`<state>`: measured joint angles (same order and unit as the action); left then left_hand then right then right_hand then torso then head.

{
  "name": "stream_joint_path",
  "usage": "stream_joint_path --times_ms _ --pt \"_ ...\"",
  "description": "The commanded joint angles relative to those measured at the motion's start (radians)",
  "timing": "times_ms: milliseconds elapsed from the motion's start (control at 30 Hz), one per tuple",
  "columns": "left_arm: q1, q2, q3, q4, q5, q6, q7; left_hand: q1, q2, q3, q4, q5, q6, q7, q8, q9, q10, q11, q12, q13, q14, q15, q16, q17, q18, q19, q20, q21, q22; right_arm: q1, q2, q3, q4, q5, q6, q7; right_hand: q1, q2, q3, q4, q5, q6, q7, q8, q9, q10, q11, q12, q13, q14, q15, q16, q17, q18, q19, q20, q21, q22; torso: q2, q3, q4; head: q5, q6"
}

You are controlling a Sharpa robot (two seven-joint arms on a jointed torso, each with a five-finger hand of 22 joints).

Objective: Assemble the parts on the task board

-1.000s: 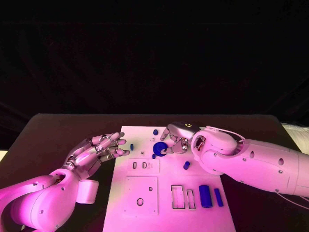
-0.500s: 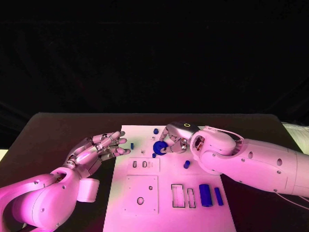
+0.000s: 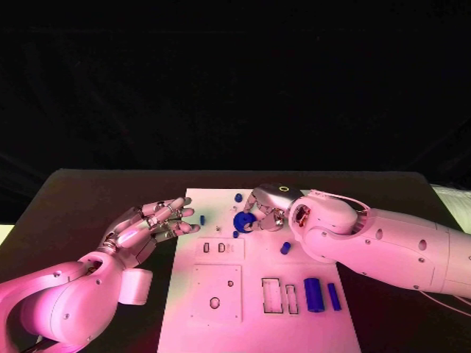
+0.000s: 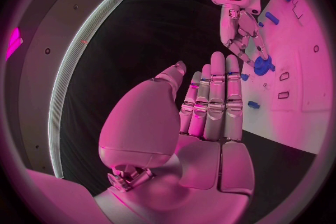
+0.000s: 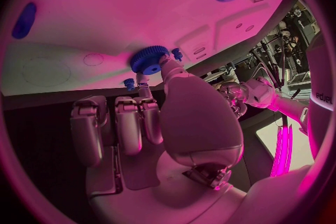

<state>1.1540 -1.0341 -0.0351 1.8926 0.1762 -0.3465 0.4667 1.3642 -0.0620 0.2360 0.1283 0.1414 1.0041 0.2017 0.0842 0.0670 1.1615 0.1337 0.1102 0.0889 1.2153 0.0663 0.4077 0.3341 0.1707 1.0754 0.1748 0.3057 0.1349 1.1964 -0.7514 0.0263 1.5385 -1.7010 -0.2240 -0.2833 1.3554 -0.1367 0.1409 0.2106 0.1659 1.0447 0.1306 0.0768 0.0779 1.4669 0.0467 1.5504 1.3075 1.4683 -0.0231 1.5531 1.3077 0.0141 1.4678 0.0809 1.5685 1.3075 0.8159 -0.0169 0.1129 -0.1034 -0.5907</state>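
The right hand [image 3: 269,213] pinches a blue gear [image 5: 149,59] at its fingertips, low over the task board [image 3: 252,309]. The pinch looks shallow, so the gear may tilt or slip loose. The left hand [image 3: 149,226] hovers beside the board, fingers spread, holding nothing.

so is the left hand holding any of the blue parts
No, the left hand has its fingers stretched out with nothing in them, off the side of the task board.
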Motion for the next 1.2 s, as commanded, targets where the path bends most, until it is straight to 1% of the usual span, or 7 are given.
stream_joint_path --times_ms 33,333,467,600,767,967,1200 --pt "0.001 0.001 0.001 0.001 0.001 0.023 0.002 -0.008 0.002 0.005 0.001 -0.006 -0.004 0.001 -0.004 -0.001 -0.008 -0.002 -0.007 -0.001 -0.008 -0.001 0.003 0.001 0.010 -0.006 0.000 0.000 0.000 -0.003 0.004 -0.002 -0.005 -0.023 0.066 -0.007 0.008 0.003 0.000 -0.004 -0.002 0.006 0.001 0.003 0.001 0.097 0.000 0.004 0.254 0.096 0.000 0.005 0.231 -0.014 0.103 0.003 0.002 0.263 0.000 -0.0003 -0.0005 0.000 -0.002" --pt "0.001 0.000 0.001 0.002 0.001 0.021 -0.001 -0.008 0.001 0.006 0.000 -0.006 -0.005 0.001 -0.004 -0.001 -0.009 -0.002 -0.007 -0.001 -0.009 -0.001 0.004 0.002 0.010 -0.006 0.000 0.000 0.000 -0.004 0.009 -0.003 -0.014 -0.021 0.097 -0.013 0.005 -0.004 -0.003 -0.005 -0.007 0.009 0.001 0.003 0.001 0.098 0.000 0.005 0.254 0.096 -0.001 0.004 0.231 -0.014 0.103 0.003 0.002 0.263 0.000 -0.0005 0.0003 0.000 -0.005" --pt "0.001 0.000 0.001 0.002 0.001 0.020 -0.002 -0.008 0.001 0.006 0.000 -0.006 -0.005 0.001 -0.004 -0.001 -0.009 -0.002 -0.007 -0.001 -0.009 -0.001 0.004 0.002 0.010 -0.006 0.000 0.000 0.000 -0.004 0.010 -0.004 -0.015 -0.026 0.079 -0.019 0.009 0.010 0.006 -0.007 0.005 0.023 -0.003 0.007 0.003 0.100 -0.003 0.010 0.257 0.096 -0.003 0.005 0.233 -0.014 0.103 0.002 0.002 0.263 0.000 -0.0005 0.0004 0.000 -0.005" --pt "0.001 0.000 0.001 0.003 0.001 0.019 -0.001 -0.008 0.001 0.006 0.000 -0.006 -0.005 0.001 -0.004 -0.001 -0.009 -0.002 -0.007 -0.001 -0.009 -0.001 0.004 0.002 0.010 -0.006 0.000 0.000 0.000 -0.004 0.009 -0.004 -0.011 -0.037 0.034 -0.022 0.040 0.050 0.042 -0.025 0.012 0.050 -0.012 0.016 0.007 0.104 -0.011 0.020 0.263 0.097 -0.010 0.007 0.237 -0.014 0.103 -0.003 0.002 0.263 -0.001 -0.0003 0.0003 0.002 -0.007" --pt "0.001 0.000 0.001 0.002 0.001 0.019 -0.001 -0.008 0.001 0.006 0.000 -0.006 -0.006 0.002 -0.005 -0.001 -0.010 -0.001 -0.008 -0.001 -0.010 -0.001 0.004 0.003 0.010 -0.006 0.000 0.000 0.000 -0.004 0.006 -0.003 0.000 -0.051 -0.041 -0.024 0.059 0.076 0.077 -0.047 0.023 0.075 -0.023 0.024 0.011 0.104 -0.021 0.020 0.263 0.099 -0.018 0.011 0.247 -0.014 0.103 -0.011 0.002 0.263 -0.001 -0.0004 0.0013 0.002 -0.006" --pt "0.001 0.000 0.001 0.001 0.001 0.019 -0.001 -0.008 0.001 0.006 0.000 -0.006 -0.006 0.002 -0.005 -0.001 -0.010 -0.001 -0.008 -0.001 -0.010 -0.001 0.004 0.003 0.010 -0.007 0.000 0.000 0.000 -0.004 -0.002 -0.002 0.018 -0.059 -0.114 -0.028 0.047 0.087 0.091 -0.051 0.026 0.090 -0.029 0.029 0.014 0.104 -0.026 0.020 0.263 0.101 -0.022 0.014 0.255 -0.014 0.103 -0.016 0.002 0.263 0.000 -0.0003 -0.0001 0.003 -0.003" --pt "0.001 0.000 0.001 0.000 0.001 0.020 -0.002 -0.008 0.001 0.006 0.000 -0.006 -0.006 0.002 -0.005 -0.001 -0.010 -0.001 -0.008 -0.001 -0.010 -0.001 0.004 0.003 0.010 -0.007 0.000 0.000 0.000 -0.003 -0.016 0.000 0.038 -0.059 -0.138 -0.036 0.029 0.086 0.094 -0.049 0.027 0.095 -0.031 0.028 0.014 0.104 -0.029 0.020 0.263 0.102 -0.025 0.016 0.258 -0.014 0.103 -0.019 0.002 0.263 0.000 -0.0003 -0.0011 0.003 0.000"
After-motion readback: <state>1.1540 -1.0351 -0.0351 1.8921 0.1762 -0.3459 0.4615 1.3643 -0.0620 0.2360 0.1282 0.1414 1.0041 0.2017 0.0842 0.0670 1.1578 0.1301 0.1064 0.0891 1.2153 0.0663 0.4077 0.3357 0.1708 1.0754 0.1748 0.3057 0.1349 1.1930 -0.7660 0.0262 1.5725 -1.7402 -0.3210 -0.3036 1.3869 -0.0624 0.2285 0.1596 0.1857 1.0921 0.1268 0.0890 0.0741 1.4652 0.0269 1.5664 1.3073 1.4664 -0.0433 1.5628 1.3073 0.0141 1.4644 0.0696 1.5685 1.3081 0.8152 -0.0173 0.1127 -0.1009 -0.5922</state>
